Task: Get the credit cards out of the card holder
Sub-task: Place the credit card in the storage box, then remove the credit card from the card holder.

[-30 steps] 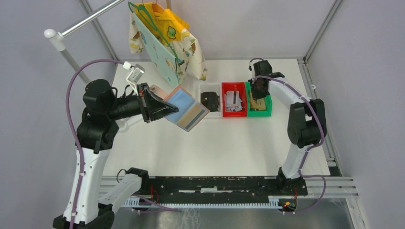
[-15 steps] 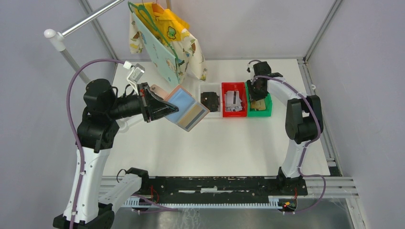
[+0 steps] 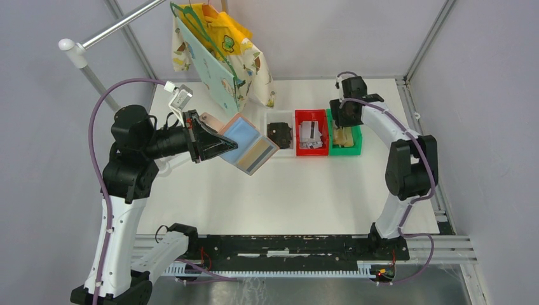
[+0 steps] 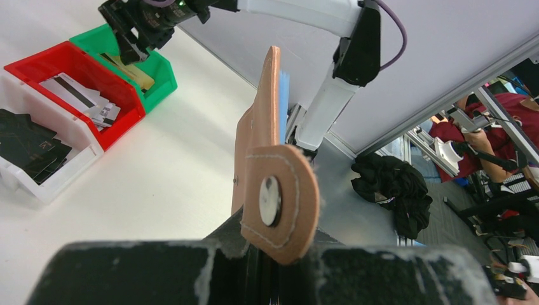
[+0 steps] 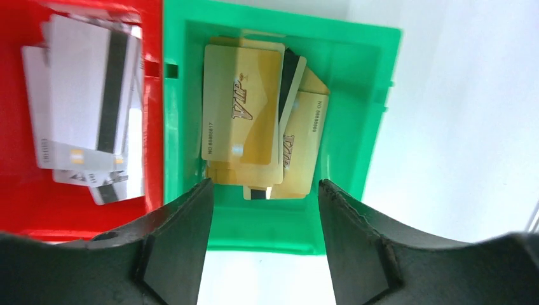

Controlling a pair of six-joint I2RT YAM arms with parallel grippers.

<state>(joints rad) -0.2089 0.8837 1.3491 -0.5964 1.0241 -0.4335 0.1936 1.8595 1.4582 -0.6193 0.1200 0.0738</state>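
My left gripper (image 3: 204, 141) is shut on the salmon-pink card holder (image 3: 246, 146) and holds it open above the table, its blue inside facing up. Tan and grey card edges show in its lower pocket (image 3: 259, 156). From the left wrist the card holder (image 4: 266, 121) stands edge-on, its snap flap (image 4: 279, 203) just above my shut left gripper (image 4: 272, 270). My right gripper (image 5: 264, 190) hangs open and empty over the green bin (image 5: 375, 95), where gold credit cards (image 5: 241, 108) lie. Grey credit cards (image 5: 82, 108) lie in the red bin (image 3: 299, 130), black ones (image 3: 279, 134) in the clear bin.
The three bins stand side by side at the back middle of the white table (image 3: 286, 190). Patterned cloth bags (image 3: 222, 57) hang from a metal rod (image 3: 108, 28) at the back left. A black rail (image 3: 286, 244) runs along the near edge.
My right gripper has opened over the green bin and shifted slightly toward the back. The left arm and the card holder have not moved.
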